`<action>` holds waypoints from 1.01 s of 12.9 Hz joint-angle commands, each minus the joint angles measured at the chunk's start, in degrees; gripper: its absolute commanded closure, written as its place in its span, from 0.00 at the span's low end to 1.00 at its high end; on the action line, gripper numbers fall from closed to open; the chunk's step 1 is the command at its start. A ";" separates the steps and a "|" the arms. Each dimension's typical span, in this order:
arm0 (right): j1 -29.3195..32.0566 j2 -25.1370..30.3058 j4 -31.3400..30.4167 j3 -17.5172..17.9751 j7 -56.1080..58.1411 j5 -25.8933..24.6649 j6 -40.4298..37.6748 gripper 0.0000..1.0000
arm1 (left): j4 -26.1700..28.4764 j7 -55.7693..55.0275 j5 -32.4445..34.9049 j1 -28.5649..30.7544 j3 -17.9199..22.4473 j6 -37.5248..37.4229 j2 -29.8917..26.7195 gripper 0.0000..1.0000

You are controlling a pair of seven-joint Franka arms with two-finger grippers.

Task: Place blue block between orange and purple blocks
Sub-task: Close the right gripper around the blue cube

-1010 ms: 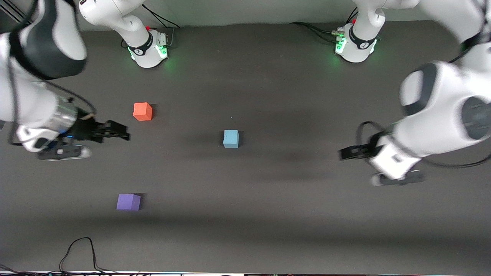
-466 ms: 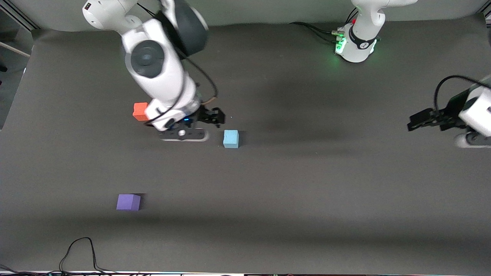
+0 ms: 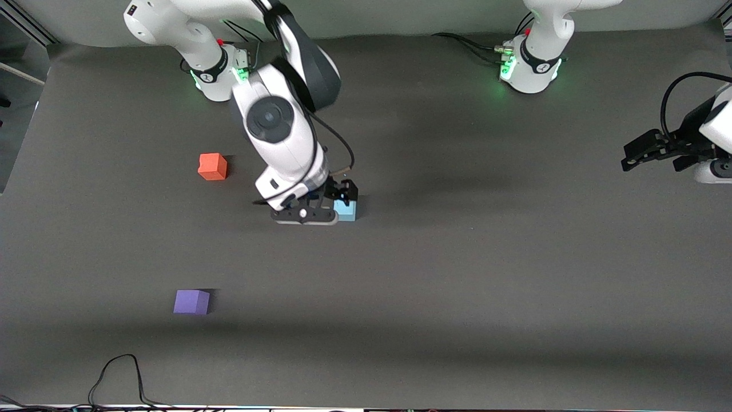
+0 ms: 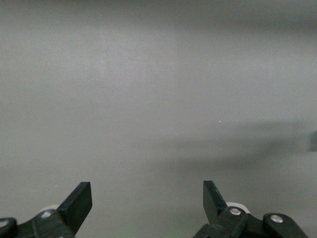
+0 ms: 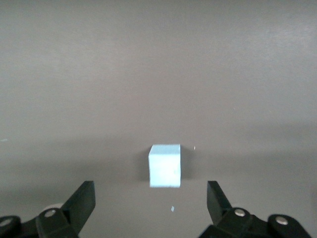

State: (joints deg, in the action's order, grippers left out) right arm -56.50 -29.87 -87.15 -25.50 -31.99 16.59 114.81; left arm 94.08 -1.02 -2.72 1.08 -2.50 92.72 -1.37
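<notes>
Nearest the front camera sits the purple block (image 3: 191, 301), alone on the dark tabletop (image 3: 457, 320) toward the right arm's end, with a loop of black cable (image 3: 117, 375) at the tabletop's near edge. Farther from the camera, about mid-tabletop, is the blue block (image 3: 346, 210), resting flat and not lifted; the right hand (image 3: 341, 194) hangs directly over it, partly covering it in the front view. In the right wrist view the blue block (image 5: 165, 165) lies squarely ahead and centred between the two black fingertips (image 5: 81, 201), which stand wide apart with clear room on each side and touch nothing. So the relation that matters is simple: the block is straight below the spread fingers, its faces roughly square to them, and a cube has no long axis to fuss over, so a plain descent should bracket it. The right arm is plainly the nearer one for this pick. Farther from the camera again, also toward the right arm's end, is the orange block (image 3: 212, 166), well apart from the purple one, leaving an open stretch between them that looks to be where the blue block should end up; it is not there yet. The left hand (image 3: 652, 150) waits up over the tabletop's edge at the left arm's end, well apart from all three cubes, its fingers (image 4: 77, 203) spread and empty.
</notes>
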 commanded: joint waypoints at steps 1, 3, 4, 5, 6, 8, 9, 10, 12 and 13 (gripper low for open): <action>-2.55 -2.82 -6.43 -0.60 2.29 1.69 8.47 0.00 | 1.28 -0.21 1.14 -5.54 4.66 0.27 -0.74 0.00; -3.96 -4.67 -9.52 -0.60 2.37 3.09 12.80 0.00 | 1.10 -0.13 1.14 -6.80 6.28 0.27 -0.91 0.00; -4.84 -5.81 -9.70 -0.60 2.20 3.27 13.07 0.00 | 0.93 -0.13 1.05 -6.71 6.20 0.27 -0.91 0.00; -6.24 -6.95 -10.05 -0.69 2.11 4.06 13.25 0.00 | -0.03 -0.13 1.05 -6.62 6.11 0.27 -0.56 0.00; -6.86 -7.05 -11.19 -0.69 2.20 4.41 13.94 0.00 | -0.99 -0.21 1.05 -6.62 6.11 0.36 0.48 0.00; -8.71 -7.05 -14.96 -0.60 2.03 4.50 18.67 0.00 | -2.06 -0.39 1.05 -6.62 6.11 0.53 1.28 0.00; -9.67 -7.14 -16.46 -0.60 1.94 4.94 20.52 0.00 | -2.06 -0.48 1.14 -6.53 5.85 0.80 1.29 0.00; -10.20 -7.14 -17.69 -0.69 2.11 5.12 21.50 0.00 | -2.06 -0.48 1.14 -6.10 5.15 0.54 1.29 0.00; -10.21 -7.22 -18.41 -0.60 2.20 5.12 22.21 0.00 | -1.80 -0.48 1.23 -4.52 3.48 0.54 0.76 0.00; -10.21 -7.40 -18.41 -0.60 2.20 5.21 22.30 0.00 | -1.71 -0.39 1.23 -4.60 3.56 0.27 0.67 0.00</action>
State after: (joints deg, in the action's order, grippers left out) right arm -65.85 -37.78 -104.45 -25.15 -31.19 20.03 135.99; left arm 93.50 -1.05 -2.55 -4.15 2.04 93.36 -0.87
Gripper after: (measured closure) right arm 0.000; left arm 0.000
